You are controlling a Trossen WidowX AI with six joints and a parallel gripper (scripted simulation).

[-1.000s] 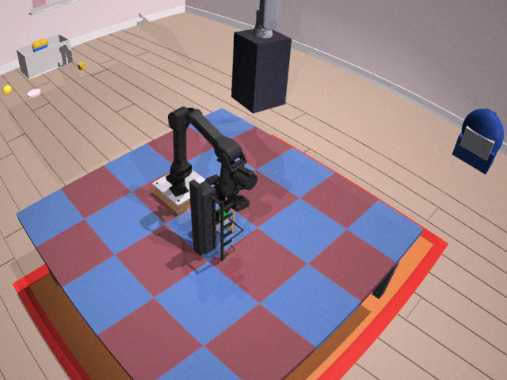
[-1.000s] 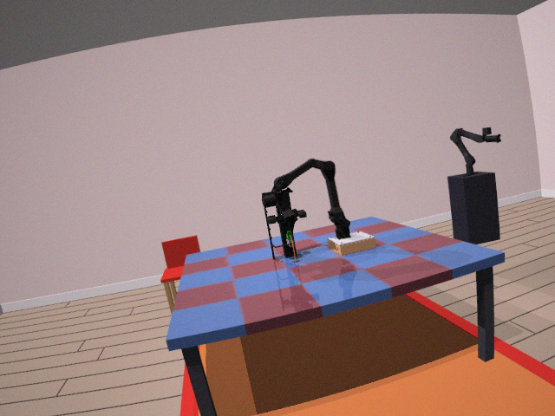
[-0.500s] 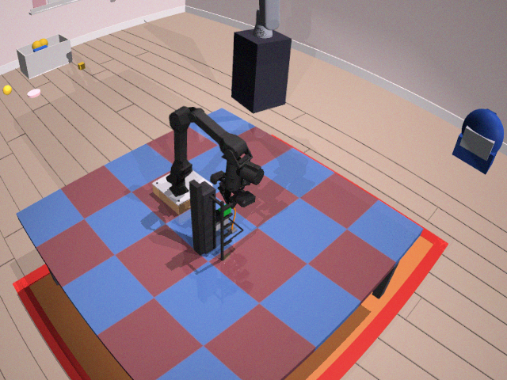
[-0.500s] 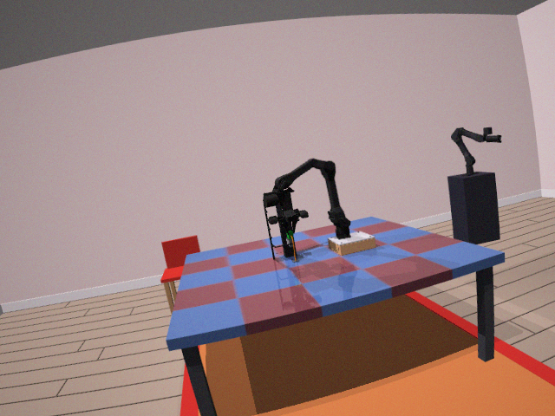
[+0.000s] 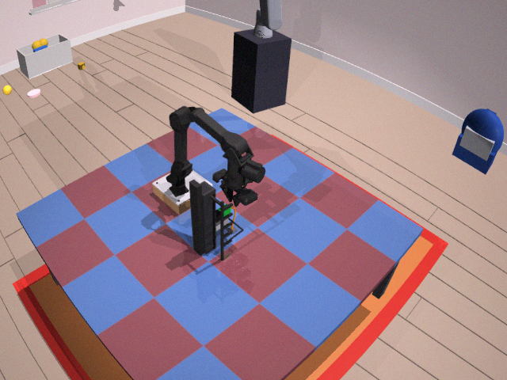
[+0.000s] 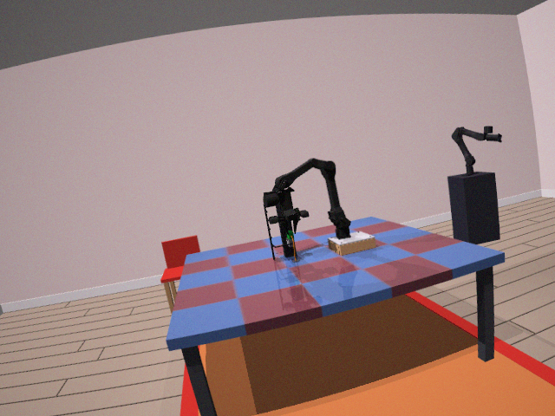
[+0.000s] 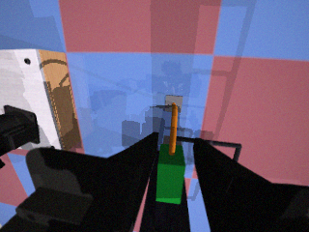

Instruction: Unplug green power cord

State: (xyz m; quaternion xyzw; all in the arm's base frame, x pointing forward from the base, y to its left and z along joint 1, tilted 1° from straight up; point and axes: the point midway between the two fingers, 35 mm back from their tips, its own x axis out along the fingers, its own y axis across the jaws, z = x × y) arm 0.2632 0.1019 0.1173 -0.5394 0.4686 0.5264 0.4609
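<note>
My gripper [image 7: 176, 139] has its fingers standing slightly apart around the green plug [image 7: 170, 176], a sliver of gap on one side, so I judge nothing is clamped, though the plug sits between them with its orange cord [image 7: 173, 126] running down to the table [image 5: 286, 319]. The worry is leaving: if I lift away without opening wider, a pad could drag the plug or snag the cord, and I'd count as touching. In the top view the plug hangs just beside the upright power strip [image 5: 202, 216]; I cannot tell how far it's out of the socket. The thin black frame [image 5: 222, 241] stands close below, the base block [image 5: 163, 191] behind, so the free room is upward and away from the strip
</note>
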